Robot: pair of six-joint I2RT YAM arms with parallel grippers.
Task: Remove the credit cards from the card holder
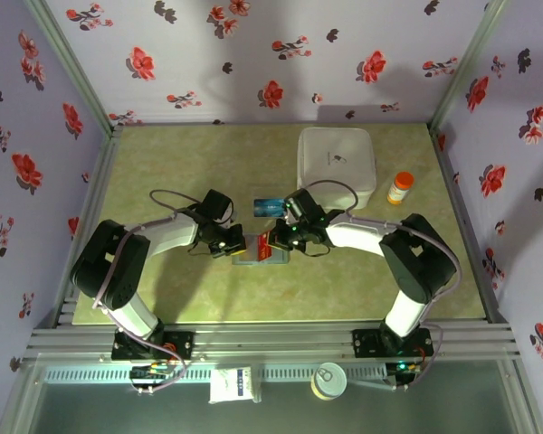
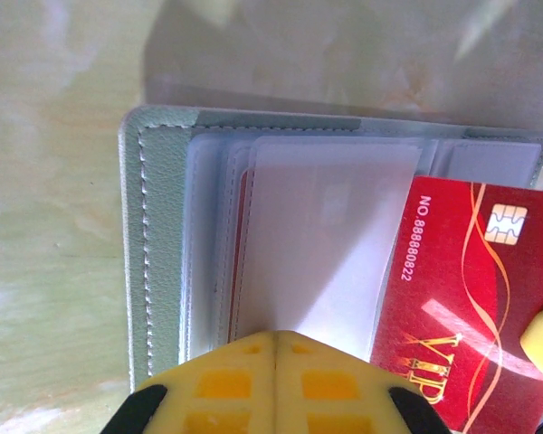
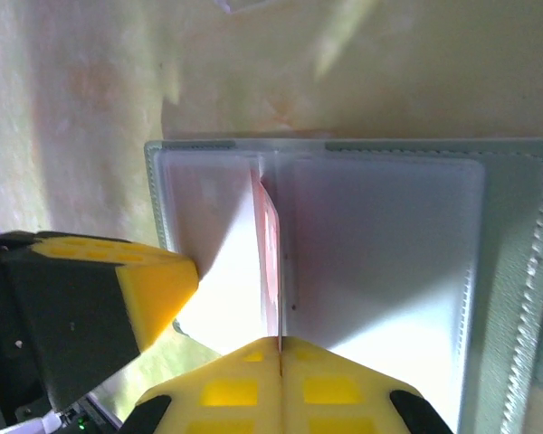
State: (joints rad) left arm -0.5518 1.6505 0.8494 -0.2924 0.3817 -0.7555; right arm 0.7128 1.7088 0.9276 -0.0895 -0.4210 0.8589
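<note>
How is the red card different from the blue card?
The red card is red with gold writing, and the blue card is blue. The red card is pinched in the right gripper, but nothing holds the blue card. The red card is at the open card holder, while the blue card lies flat on the table, apart from the holder. Both are small, thin rectangles.

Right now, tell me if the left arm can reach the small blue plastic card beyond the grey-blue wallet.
Probably not yet: the left gripper is shut on the grey-blue bifold wallet. The small blue plastic card lies near, uncovered; after letting go, the way looks free.
</note>
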